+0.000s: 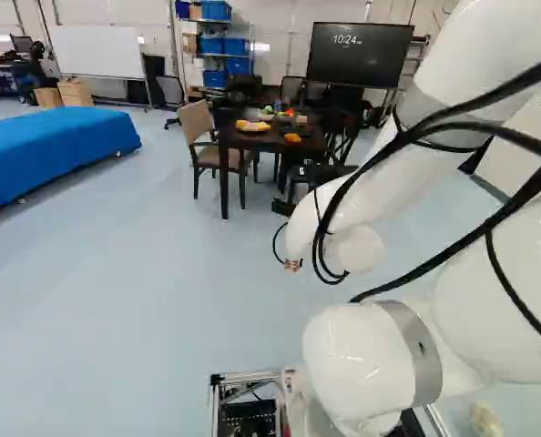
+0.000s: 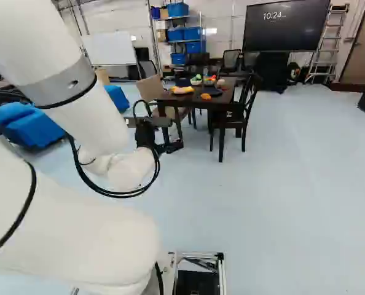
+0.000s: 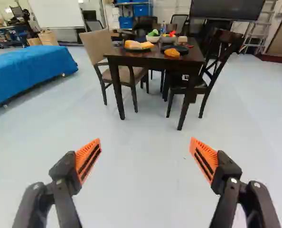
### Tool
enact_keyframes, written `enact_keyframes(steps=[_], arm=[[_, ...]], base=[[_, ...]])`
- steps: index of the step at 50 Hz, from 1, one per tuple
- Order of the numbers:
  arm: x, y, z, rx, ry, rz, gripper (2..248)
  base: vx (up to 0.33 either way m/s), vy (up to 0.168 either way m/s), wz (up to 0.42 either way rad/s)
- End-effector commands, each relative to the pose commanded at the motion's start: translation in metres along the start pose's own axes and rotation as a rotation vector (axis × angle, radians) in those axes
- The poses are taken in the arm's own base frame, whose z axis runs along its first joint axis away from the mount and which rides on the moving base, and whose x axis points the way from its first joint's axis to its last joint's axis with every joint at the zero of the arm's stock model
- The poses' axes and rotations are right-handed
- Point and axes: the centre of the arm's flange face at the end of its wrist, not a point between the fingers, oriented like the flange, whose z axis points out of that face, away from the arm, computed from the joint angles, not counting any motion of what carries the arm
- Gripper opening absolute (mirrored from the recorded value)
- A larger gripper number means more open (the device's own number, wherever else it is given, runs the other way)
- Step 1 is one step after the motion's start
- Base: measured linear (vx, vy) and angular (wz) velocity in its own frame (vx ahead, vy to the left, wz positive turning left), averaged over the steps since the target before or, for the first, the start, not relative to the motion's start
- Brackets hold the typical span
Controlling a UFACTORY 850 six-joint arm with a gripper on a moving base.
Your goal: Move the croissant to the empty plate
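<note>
My gripper [image 2: 169,147] hangs in front of the dark table [image 2: 195,104], short of it and low. In the wrist view the gripper [image 3: 145,148] is open, its orange pads wide apart with only floor between them. Ahead, beyond the fingertips, a small orange-brown piece that looks like the croissant [image 3: 172,52] lies by the table's near edge. Just behind it is a dark plate [image 3: 183,49] that looks empty; whether they touch I cannot tell. Another plate [image 3: 126,49], left of these in the wrist view, bears yellow and orange food [image 3: 140,45].
Bowls [image 3: 168,39] with colourful items stand farther back on the table. A beige chair [image 3: 97,47] is at the table's left, a dark chair [image 3: 220,53] at its right. A blue-covered platform [image 1: 52,150] stands far left; a large screen [image 2: 287,24] is behind.
</note>
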Motion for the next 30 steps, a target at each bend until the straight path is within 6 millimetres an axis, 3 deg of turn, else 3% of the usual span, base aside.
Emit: enact_keyframes(steps=[30], arm=[[0.0,0.0,0.0,0.0,0.0,0.0,247]], base=[[0.0,0.0,0.0]])
